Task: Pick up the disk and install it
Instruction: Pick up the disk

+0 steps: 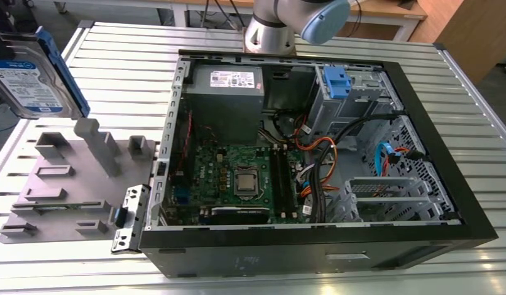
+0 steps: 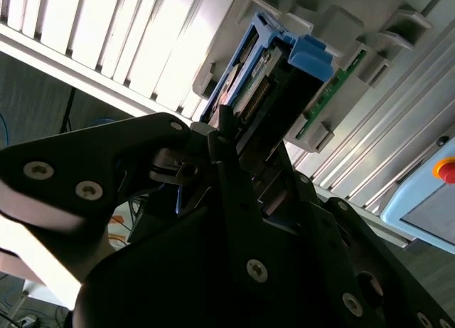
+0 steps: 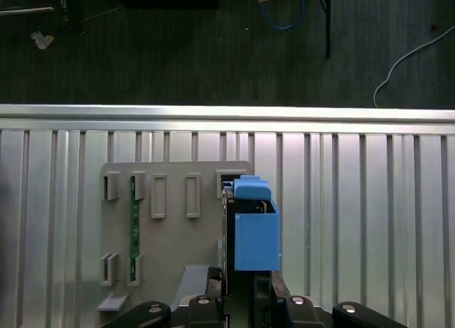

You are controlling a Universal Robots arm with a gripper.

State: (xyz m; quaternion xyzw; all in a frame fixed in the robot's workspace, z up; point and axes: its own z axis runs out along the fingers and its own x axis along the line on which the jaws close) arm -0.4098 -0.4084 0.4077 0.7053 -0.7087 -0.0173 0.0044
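Observation:
The disk, silver-grey with a white-and-blue label and a blue bracket, hangs tilted in the air at the exterior view's far left, above the grey holder tray. In the first wrist view my gripper is shut on the disk, whose blue bracket stands edge-on between the black fingers, over the holder tray. The second wrist view shows the same grasp from the side: the gripper clamps the disk, with its connector end and blue tab pointing away from me.
The open computer case lies on the slatted metal table. Inside it are a motherboard, a grey power supply, a drive cage with a blue latch, cables and a metal bay. The arm's base stands behind the case.

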